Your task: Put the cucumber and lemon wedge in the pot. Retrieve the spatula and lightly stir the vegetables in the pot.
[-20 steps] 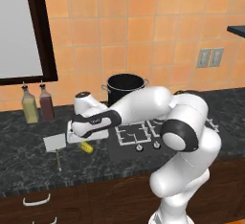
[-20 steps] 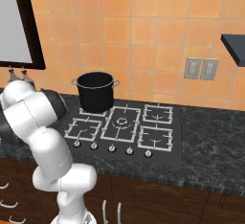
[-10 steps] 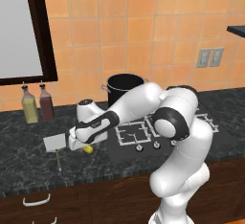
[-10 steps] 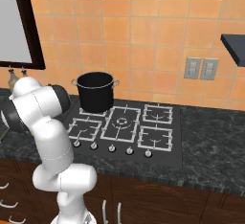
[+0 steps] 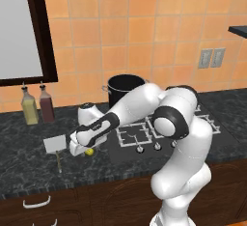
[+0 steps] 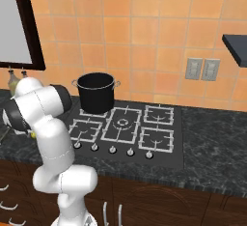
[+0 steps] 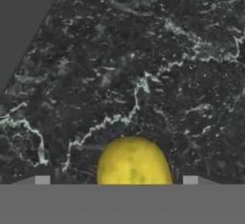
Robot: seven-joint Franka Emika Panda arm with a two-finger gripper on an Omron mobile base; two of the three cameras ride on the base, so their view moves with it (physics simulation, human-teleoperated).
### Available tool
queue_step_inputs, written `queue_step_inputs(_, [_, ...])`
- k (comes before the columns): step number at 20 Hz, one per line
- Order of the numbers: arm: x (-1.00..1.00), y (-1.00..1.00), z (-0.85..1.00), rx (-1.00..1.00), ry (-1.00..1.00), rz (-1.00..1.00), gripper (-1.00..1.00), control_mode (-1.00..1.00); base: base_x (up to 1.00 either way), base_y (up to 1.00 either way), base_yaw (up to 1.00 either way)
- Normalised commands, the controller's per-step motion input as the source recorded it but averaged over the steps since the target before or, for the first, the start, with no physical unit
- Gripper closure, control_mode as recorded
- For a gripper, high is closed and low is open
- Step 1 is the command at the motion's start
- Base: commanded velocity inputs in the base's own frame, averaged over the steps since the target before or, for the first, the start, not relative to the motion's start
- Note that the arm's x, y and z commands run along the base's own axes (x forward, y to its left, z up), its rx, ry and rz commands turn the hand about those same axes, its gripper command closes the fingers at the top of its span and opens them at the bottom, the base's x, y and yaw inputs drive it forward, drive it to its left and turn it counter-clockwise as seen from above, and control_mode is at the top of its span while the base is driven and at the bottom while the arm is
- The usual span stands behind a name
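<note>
While the tool (image 5: 83, 148) hangs low with jaws spread either side of the small yellow cucumber on the dark speckled counter (image 5: 29, 160), the tall black pot (image 5: 125, 89) stands at its two o'clock

We see a dark stone counter (image 5: 29, 164), speckled w/ pale veins, a bit shiny. The cucumber looks yellow w/ small spots, matt skin. The pot (image 6: 96, 92) is black, smooth, w/ a thin grey metal rim. The spatula (image 5: 55, 146) has a flat white blade, plastic-looking, on a tan wood-like stick. Wall tiles (image 5: 120, 36) are orange & smooth. Two bottles (image 5: 38, 106) look like glass.
</note>
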Motion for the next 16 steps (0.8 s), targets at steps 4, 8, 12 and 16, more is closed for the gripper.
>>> queue_step_inputs(4, [-0.26,0.05,-0.02,0.04,0.03,0.0,1.0,-1.0,0.0,0.0,0.0])
queue_step_inputs(8, [-0.54,-0.06,0.54,0.0,0.0,0.01,1.0,-1.0,0.0,0.0,0.0])
queue_step_inputs(12, [-0.65,-0.6,1.0,-0.08,-0.1,0.11,1.0,-1.0,0.0,0.0,0.0])
queue_step_inputs(16, [-0.45,-0.87,1.0,-0.2,-0.11,0.16,1.0,-1.0,0.0,0.0,0.0])
